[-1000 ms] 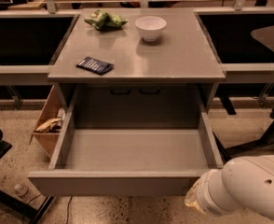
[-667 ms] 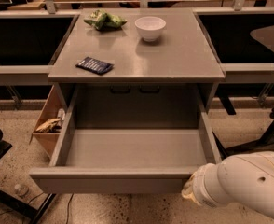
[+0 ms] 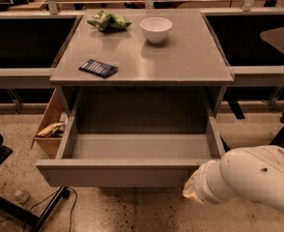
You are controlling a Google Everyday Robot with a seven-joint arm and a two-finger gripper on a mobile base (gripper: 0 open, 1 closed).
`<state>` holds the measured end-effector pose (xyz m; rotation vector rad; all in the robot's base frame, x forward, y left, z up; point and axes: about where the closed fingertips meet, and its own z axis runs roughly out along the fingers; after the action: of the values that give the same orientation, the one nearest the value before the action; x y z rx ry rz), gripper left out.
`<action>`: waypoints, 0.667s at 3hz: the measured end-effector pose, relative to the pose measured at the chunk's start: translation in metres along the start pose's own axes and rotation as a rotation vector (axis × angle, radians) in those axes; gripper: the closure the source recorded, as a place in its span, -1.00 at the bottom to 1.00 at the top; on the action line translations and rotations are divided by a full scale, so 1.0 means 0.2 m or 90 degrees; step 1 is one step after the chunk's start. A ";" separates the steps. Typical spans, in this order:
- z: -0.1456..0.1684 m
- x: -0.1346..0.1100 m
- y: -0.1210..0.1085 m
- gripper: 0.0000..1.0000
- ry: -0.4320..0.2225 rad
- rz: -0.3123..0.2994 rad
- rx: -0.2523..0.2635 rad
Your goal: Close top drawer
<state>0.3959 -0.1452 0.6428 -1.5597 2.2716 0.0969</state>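
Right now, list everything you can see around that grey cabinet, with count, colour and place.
wide grey top drawer: one, grey, pulled out under the cabinet top
flat grey cabinet top: one, grey, above the drawer
round white bowl: one, white, back of the top
crumpled green bag: one, green, back left of the top
flat dark packet: one, dark blue, front left of the top
light brown wooden box: one, brown, left of the drawer
white robot arm: one, white, lower right
gripper: one, at the arm's end, by the drawer front's right end
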 end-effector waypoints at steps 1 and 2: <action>0.00 0.00 0.00 1.00 0.000 0.000 0.000; 0.03 -0.02 -0.02 1.00 -0.012 -0.003 0.006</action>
<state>0.4020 -0.1417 0.6381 -1.5528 2.2508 0.0991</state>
